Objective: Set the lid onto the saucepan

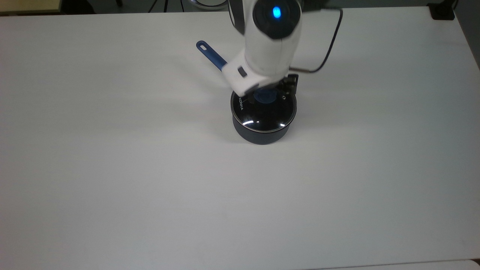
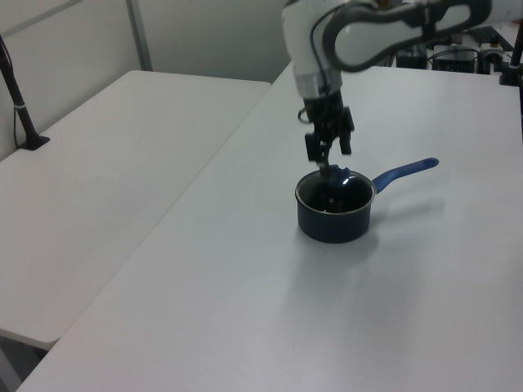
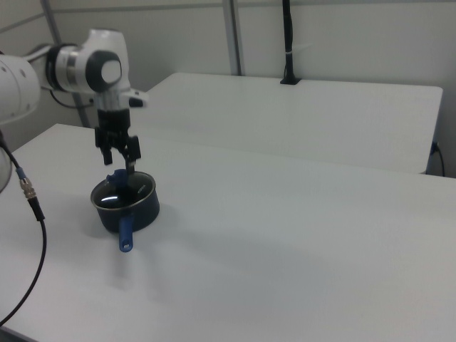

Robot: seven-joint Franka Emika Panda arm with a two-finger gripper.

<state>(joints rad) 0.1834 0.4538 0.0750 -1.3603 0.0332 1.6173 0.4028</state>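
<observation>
The dark saucepan [image 1: 258,135] stands on the white table [image 1: 150,168], its blue handle [image 1: 211,55] pointing to the top view's upper left. The glass lid [image 1: 262,114] lies flat on the pan's rim, and its blue knob [image 1: 263,96] shows free. In the left view my gripper [image 2: 328,157] hangs open just above the lid [image 2: 335,193] and saucepan [image 2: 331,224], clear of the knob. The right view has the gripper [image 3: 120,162] over the saucepan [image 3: 137,210], with its fingers apart and nothing between them.
A dark cable [image 1: 330,47] loops from the wrist on the top view's right. A second white table [image 2: 98,163] adjoins on the left view's left and carries a black post [image 2: 20,106]. The same post [image 3: 287,43] stands at the back in the right view.
</observation>
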